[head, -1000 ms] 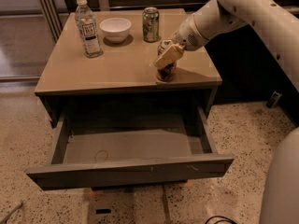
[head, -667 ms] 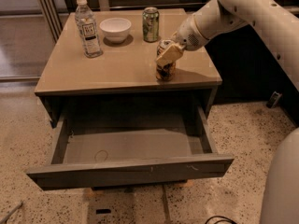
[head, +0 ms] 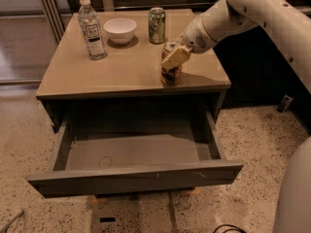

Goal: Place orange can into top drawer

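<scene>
A: How is the arm lying?

B: The white arm is reaching in from the upper right and sloping down and leftward; its wrist is bending toward the front right part of the cabinet.

A: And the gripper?

B: The gripper is sitting at the top of the orange can; one tan finger is lying across the can's upper front, and the hand is clasping the can by its upper part. The far finger is hiding behind the can.

A: Where is the can standing?

B: It is standing upright on the tan top, near the front edge and toward the right corner; its base is appearing to rest on the surface, just behind the drawer opening.

A: What are the containers showing?

B: The top drawer is hanging pulled well out toward the camera; its grey floor is showing from wall to wall, with a faint ring mark near the front left. The can is sitting above and behind it, not in it.

A: And at the back?

B: A white bowl is sitting between a capped water bottle on the left and a green can on the right, all upright; what the bowl is holding I cannot tell.
</scene>
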`<act>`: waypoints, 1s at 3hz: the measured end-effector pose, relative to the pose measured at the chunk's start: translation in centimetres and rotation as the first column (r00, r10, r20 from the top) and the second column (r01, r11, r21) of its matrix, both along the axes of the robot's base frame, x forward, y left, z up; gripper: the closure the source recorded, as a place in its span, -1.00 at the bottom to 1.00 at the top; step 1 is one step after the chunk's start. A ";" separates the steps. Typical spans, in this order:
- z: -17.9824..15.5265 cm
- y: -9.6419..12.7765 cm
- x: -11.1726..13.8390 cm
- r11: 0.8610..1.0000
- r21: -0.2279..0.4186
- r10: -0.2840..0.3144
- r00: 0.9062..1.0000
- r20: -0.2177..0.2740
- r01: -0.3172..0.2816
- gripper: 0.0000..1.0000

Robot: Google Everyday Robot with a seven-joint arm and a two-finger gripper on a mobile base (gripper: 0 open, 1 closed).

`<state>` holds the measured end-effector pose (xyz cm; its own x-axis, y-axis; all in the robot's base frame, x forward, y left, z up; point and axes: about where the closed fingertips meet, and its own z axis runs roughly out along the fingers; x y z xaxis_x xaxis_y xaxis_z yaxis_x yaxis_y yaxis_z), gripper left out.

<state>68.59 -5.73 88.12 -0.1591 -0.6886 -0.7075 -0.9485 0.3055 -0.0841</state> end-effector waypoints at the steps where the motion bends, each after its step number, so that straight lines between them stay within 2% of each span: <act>1: 1.0 -0.2 -1.5 1.000 0.015 0.015 1.000 0.011 -0.015 1.00; 3: 3.4 -0.3 -7.9 0.998 0.051 0.029 0.999 0.024 -0.030 1.00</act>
